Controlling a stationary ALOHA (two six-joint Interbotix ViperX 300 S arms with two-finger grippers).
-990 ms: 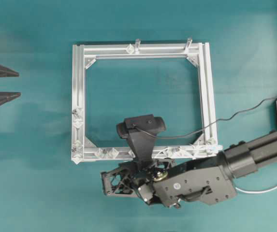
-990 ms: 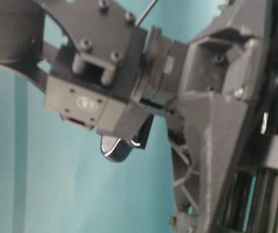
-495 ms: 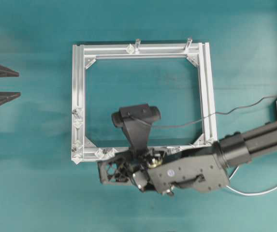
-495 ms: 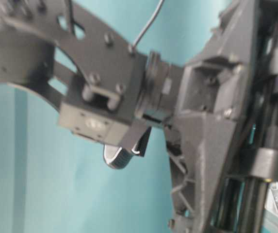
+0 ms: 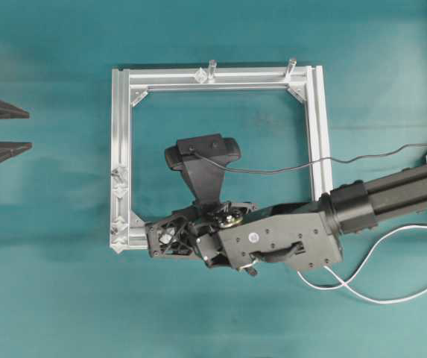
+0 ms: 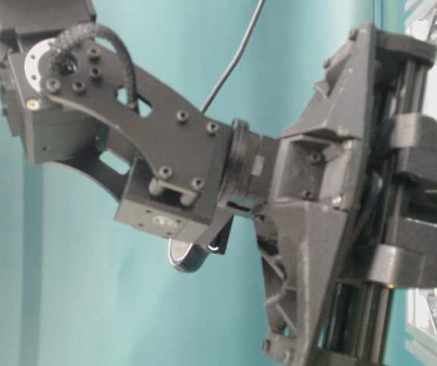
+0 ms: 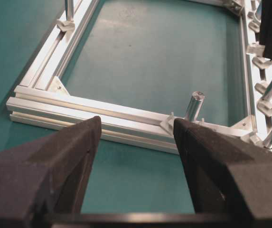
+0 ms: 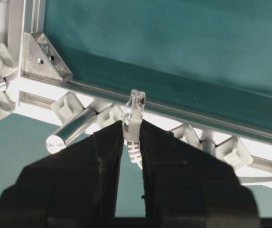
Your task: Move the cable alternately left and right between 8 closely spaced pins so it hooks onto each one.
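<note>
In the right wrist view my right gripper [image 8: 132,125] is shut on the cable's pale plug [image 8: 135,102], which sticks up past the fingertips just in front of the silver frame's bottom rail [image 8: 183,116]. Diamond-shaped pins [image 8: 67,107] stand in a row along that rail on both sides of the plug. Overhead, the right gripper [image 5: 161,240] lies over the frame's lower-left corner and covers most of the bottom rail. The white cable [image 5: 389,302] trails in a loop at the lower right. My left gripper [image 5: 18,130] is open and empty at the far left, clear of the frame.
An upright metal post [image 8: 72,128] leans beside the plug on its left. Pins [image 5: 119,191] also sit on the frame's left rail [image 5: 120,134], and two posts [image 5: 212,68] rise from the top rail. The left wrist view shows a post [image 7: 194,105] on the near rail.
My right arm has swung up and to the left along the bottom rail, carrying the plug toward the lower-left corner. More of the cable loop now shows at the lower right. The left gripper has not moved.
</note>
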